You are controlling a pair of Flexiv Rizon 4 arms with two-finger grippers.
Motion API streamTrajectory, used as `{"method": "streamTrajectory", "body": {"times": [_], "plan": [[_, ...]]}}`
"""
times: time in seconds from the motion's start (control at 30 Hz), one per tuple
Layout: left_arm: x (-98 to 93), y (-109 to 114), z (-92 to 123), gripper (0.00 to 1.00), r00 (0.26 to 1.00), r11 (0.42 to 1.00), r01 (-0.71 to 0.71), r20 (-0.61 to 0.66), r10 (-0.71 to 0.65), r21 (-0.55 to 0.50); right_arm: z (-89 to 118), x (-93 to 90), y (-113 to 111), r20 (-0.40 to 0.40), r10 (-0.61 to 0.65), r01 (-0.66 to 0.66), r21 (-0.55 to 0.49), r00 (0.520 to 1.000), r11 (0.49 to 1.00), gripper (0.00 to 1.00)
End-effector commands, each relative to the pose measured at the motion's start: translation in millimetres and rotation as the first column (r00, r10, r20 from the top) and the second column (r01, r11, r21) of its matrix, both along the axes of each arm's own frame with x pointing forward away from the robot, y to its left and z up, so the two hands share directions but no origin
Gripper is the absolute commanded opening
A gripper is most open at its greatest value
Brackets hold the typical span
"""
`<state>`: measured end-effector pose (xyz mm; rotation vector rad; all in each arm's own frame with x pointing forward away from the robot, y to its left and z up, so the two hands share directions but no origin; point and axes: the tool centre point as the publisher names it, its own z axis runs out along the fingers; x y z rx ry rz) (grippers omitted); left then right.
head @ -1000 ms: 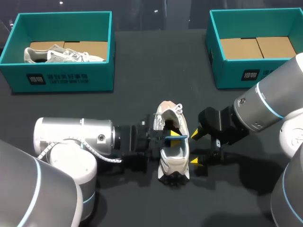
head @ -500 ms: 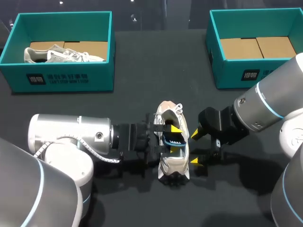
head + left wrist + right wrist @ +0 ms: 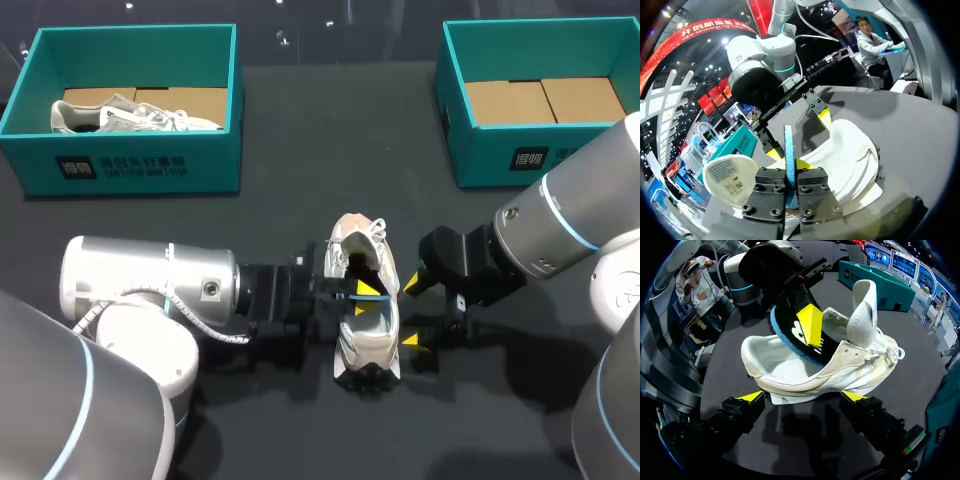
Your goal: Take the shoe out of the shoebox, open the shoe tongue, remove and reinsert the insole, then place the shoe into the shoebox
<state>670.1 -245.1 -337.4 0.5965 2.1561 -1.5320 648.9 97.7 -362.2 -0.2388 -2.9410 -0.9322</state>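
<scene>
Though the black table (image 3: 300, 130) is otherwise unchanged, the left gripper (image 3: 363, 300) has drawn back slightly over the white lace-up sneaker (image 3: 367, 345) near the middle. It is clamped on the thin blue insole (image 3: 789, 145), edge-up and seemingly not yet seated, while the right gripper (image 3: 411, 312) waits spread beside the shoe.

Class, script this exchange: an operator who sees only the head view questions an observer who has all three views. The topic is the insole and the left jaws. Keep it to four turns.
Operator: I have only the head view. Do the left jaws really have the insole?
Observer: Yes. The left wrist view shows the insole edge-on, pinched from both sides.
Operator: Is it clear of the shoe?
Observer: No. The right wrist view shows its lower end dipping inside the shoe.
</scene>
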Motion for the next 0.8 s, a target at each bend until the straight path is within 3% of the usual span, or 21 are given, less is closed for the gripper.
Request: {"method": "streamTrajectory", "body": {"times": [0.03,0.2,0.23,0.27,0.33,0.47,0.7,0.73,0.77,0.8], "plan": [[13.0,-13,-11,0.00,0.999,0.999,-0.027,0.020,0.026,0.043,0,-1.6,0,0.003,-0.002,0.002,-0.002,1.000,1.000,1.00],[12.1,-8,-6,0.00,0.999,0.999,-0.034,-0.009,0.035,0.037,0,-1.6,0,0.003,-0.002,0.002,-0.002,1.000,1.000,1.00],[10.5,-7,-3,0.06,0.999,0.999,-0.034,-0.010,0.034,0.036,0,-1.6,0,0.003,-0.002,0.002,-0.002,1.000,1.000,1.00],[8.4,-6,0,0.23,0.999,0.999,-0.032,-0.011,0.032,0.034,0,-1.6,0,0.003,-0.002,0.002,-0.002,1.000,1.000,1.00],[4.4,-4,7,0.35,0.999,0.999,-0.028,-0.023,0.028,0.023,0,-1.6,0,0.003,-0.002,0.002,-0.002,1.000,1.000,1.00],[-3.3,1,19,0.37,0.999,1.000,-0.020,-0.045,0.021,0.021,0,-1.6,0,0.003,-0.002,0.002,-0.002,1.000,1.000,1.00],[-12.5,4,20,0.31,0.997,0.998,0.003,-0.080,0.002,0.057,0,-1.6,0,0.003,-0.002,0.002,-0.002,1.000,1.000,1.00],[-12.3,2,17,0.21,0.997,0.998,0.004,-0.076,0.001,0.062,0,-1.6,0,0.003,-0.002,0.002,-0.002,1.000,1.000,1.00],[-12.1,1,15,0.02,0.997,0.998,0.007,-0.078,-0.002,0.068,0,-1.6,0,0.003,-0.002,0.002,-0.002,1.000,1.000,1.00],[-11.9,-1,12,0.00,0.997,0.997,0.014,-0.081,-0.008,0.073,0,-1.6,0,0.003,-0.002,0.002,-0.002,1.000,1.000,1.00]]}}
